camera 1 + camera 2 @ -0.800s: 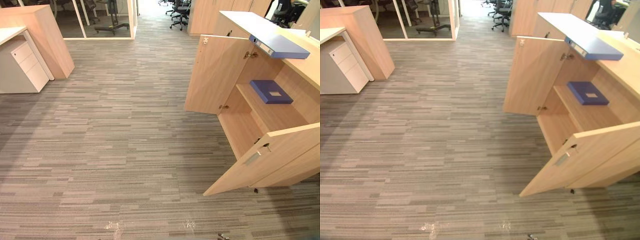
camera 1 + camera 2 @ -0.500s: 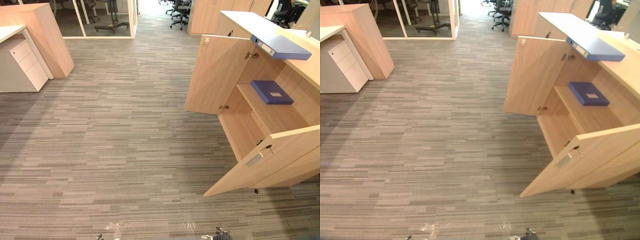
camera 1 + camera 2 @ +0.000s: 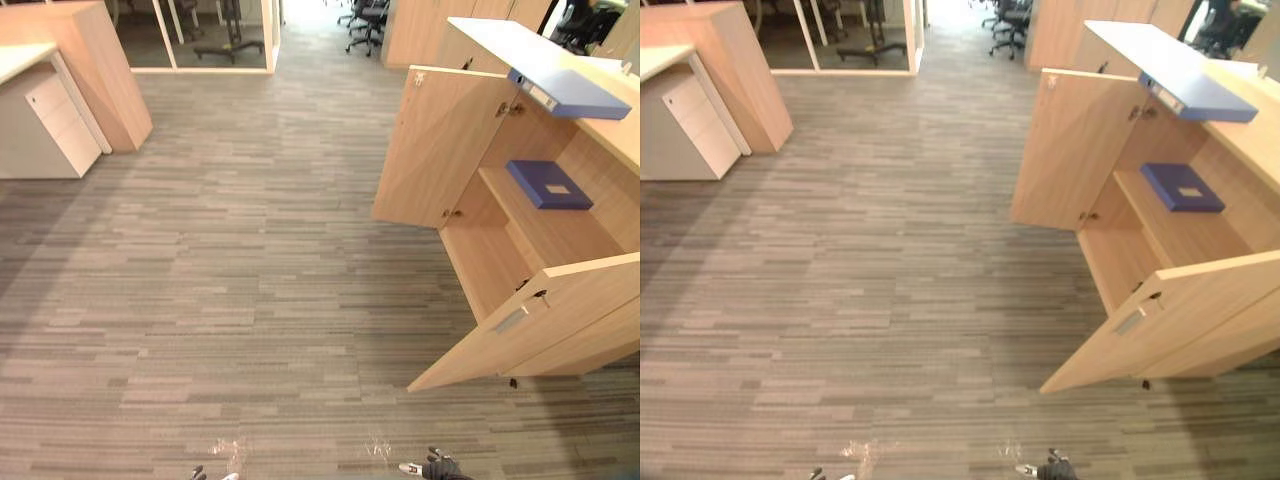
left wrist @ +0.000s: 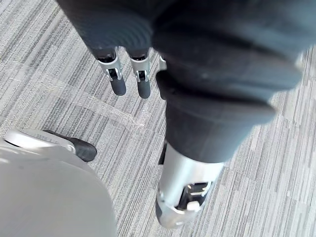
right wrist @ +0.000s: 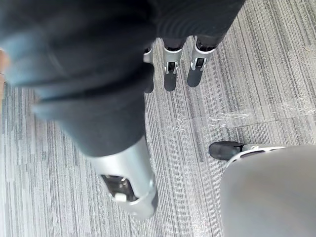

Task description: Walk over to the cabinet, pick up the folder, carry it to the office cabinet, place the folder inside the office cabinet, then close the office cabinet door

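Observation:
A blue folder [image 3: 565,93] lies flat on top of the wooden office cabinet [image 3: 610,130] at the right. A second blue folder [image 3: 548,184] rests on the shelf inside it. Both cabinet doors stand open: the far door [image 3: 435,145] and the near door [image 3: 530,320] swing out over the carpet. My left hand [image 3: 197,473] and right hand [image 3: 435,467] hang low at the bottom edge, well short of the cabinet. In the wrist views the left hand [image 4: 142,81] and the right hand [image 5: 170,74] have straight fingers above the carpet and hold nothing.
Grey striped carpet [image 3: 250,260] stretches ahead. A white drawer unit [image 3: 45,125] and a wooden counter [image 3: 100,70] stand at the far left. Office chairs [image 3: 365,20] sit beyond a glass partition at the back. Clear tape marks [image 3: 230,450] lie on the carpet near me.
The whole picture has shifted slightly, so the camera has moved. Both hands' fingertips have come into view at the bottom edge. The folders and doors have not moved.

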### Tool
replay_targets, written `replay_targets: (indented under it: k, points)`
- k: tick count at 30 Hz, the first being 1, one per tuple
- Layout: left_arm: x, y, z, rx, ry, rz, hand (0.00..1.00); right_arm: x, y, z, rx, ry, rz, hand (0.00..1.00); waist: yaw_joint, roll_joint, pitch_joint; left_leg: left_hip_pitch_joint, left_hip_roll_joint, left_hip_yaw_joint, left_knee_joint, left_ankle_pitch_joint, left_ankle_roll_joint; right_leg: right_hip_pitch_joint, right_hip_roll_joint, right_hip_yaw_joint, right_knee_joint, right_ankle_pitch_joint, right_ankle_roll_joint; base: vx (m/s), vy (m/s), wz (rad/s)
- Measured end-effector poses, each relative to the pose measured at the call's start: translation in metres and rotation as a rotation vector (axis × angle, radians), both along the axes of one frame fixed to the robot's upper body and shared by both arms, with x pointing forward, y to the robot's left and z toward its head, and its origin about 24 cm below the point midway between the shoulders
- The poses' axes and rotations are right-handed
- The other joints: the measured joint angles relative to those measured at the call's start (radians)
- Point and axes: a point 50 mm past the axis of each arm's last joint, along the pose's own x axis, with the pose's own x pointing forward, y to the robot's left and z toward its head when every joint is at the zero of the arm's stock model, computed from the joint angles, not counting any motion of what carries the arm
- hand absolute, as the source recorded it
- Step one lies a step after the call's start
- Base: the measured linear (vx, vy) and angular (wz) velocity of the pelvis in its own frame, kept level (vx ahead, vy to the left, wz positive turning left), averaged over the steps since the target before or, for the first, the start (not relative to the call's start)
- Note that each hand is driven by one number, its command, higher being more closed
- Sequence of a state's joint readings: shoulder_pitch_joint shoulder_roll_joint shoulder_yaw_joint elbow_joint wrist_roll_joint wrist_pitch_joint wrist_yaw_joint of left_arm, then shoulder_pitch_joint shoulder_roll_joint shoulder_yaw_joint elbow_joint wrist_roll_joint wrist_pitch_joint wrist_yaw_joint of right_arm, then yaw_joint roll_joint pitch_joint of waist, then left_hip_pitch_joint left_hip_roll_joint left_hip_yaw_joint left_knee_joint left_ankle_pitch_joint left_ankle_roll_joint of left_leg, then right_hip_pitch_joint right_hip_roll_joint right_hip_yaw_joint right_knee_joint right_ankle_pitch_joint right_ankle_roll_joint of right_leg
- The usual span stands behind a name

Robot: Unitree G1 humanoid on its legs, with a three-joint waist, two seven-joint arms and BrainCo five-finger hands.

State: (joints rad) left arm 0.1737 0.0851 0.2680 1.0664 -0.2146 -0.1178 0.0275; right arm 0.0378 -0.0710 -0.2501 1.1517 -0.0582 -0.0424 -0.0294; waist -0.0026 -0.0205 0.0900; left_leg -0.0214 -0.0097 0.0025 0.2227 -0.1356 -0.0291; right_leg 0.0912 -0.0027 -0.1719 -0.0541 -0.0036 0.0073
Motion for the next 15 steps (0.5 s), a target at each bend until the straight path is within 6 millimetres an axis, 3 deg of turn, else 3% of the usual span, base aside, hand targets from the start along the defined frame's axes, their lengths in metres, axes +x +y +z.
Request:
replay_targets:
  k: [1,3,4,5,7,10,11,12,13,14,15]
  points:
    - [0.005,0.002,0.001,0.006,-0.017,0.014,0.00,0.003,-0.001,0.001,-0.001,-0.008,-0.008,0.00,-0.003,0.000,0.033,-0.054,0.004,0.000,0.134,-0.032,-0.041,0.004,-0.004,-0.016,0.022,-0.028,-0.014,-0.09,0.036,0.33]
    - [0.006,0.005,0.003,0.010,-0.039,0.072,0.00,0.004,-0.003,0.002,-0.007,-0.013,-0.009,0.00,0.009,-0.001,0.059,-0.172,0.021,0.027,0.407,-0.037,-0.080,0.013,-0.008,-0.024,0.059,-0.057,-0.023,-0.03,0.047,0.17]
    - [0.003,0.004,0.003,0.005,-0.048,0.132,0.00,0.005,-0.003,0.002,-0.011,-0.021,-0.004,0.00,0.018,-0.001,0.072,-0.244,0.049,0.060,0.556,-0.068,-0.083,0.034,-0.009,-0.018,0.080,-0.074,-0.024,0.07,0.063,0.01]
    - [0.000,0.004,0.003,0.003,-0.048,0.157,0.00,0.006,-0.003,0.002,-0.012,-0.022,-0.003,0.00,0.020,-0.005,0.075,-0.269,0.068,0.072,0.590,-0.094,-0.070,0.039,-0.011,-0.017,0.089,-0.080,-0.022,0.14,0.093,-0.07]
    - [-0.002,0.004,0.003,0.003,-0.044,0.169,0.00,0.007,-0.002,0.003,-0.009,-0.026,-0.002,0.00,0.029,-0.009,0.074,-0.307,0.109,0.090,0.523,-0.120,-0.043,0.037,-0.036,-0.004,0.104,-0.092,-0.011,0.11,0.129,-0.18]
    - [-0.004,0.004,0.002,0.000,-0.044,0.190,0.00,0.011,0.001,0.003,-0.004,-0.035,0.007,0.00,0.046,-0.014,0.076,-0.313,0.147,0.062,0.180,-0.055,-0.031,0.047,-0.127,0.029,0.107,-0.124,0.040,0.26,0.330,-0.30]
    - [-0.004,0.003,0.002,-0.001,-0.044,0.204,0.00,0.012,0.001,0.003,-0.006,-0.037,0.015,0.00,0.047,-0.014,0.076,-0.309,0.166,0.065,0.095,-0.020,-0.040,0.048,-0.154,0.040,0.114,-0.136,0.068,0.40,0.477,-0.19]
    - [-0.007,0.002,0.001,-0.006,-0.039,0.223,0.00,0.013,0.003,0.004,-0.003,-0.042,0.021,0.00,0.047,-0.014,0.073,-0.299,0.180,0.124,0.057,0.094,-0.073,0.051,-0.195,0.039,0.120,-0.152,0.109,0.36,0.456,-0.15]
    - [-0.006,0.002,0.002,-0.006,-0.044,0.226,0.00,0.014,0.004,0.004,-0.002,-0.044,0.020,0.00,0.049,-0.009,0.068,-0.293,0.179,0.158,0.056,0.155,-0.066,0.056,-0.211,0.031,0.120,-0.152,0.123,0.37,0.441,-0.20]
    - [-0.002,0.005,0.003,0.002,-0.062,0.232,0.00,0.018,0.018,0.003,0.033,-0.051,0.021,0.00,0.054,-0.031,0.066,-0.304,0.164,0.195,0.096,0.152,-0.042,0.065,-0.241,0.010,0.127,-0.145,0.116,0.41,0.379,-0.23]
    - [0.002,0.008,0.005,0.013,-0.078,0.233,0.00,0.025,0.032,0.003,0.069,-0.075,0.024,0.00,0.057,-0.042,0.058,-0.309,0.152,0.203,0.129,0.107,-0.027,0.061,-0.251,-0.014,0.148,-0.112,0.111,0.42,0.346,-0.29]
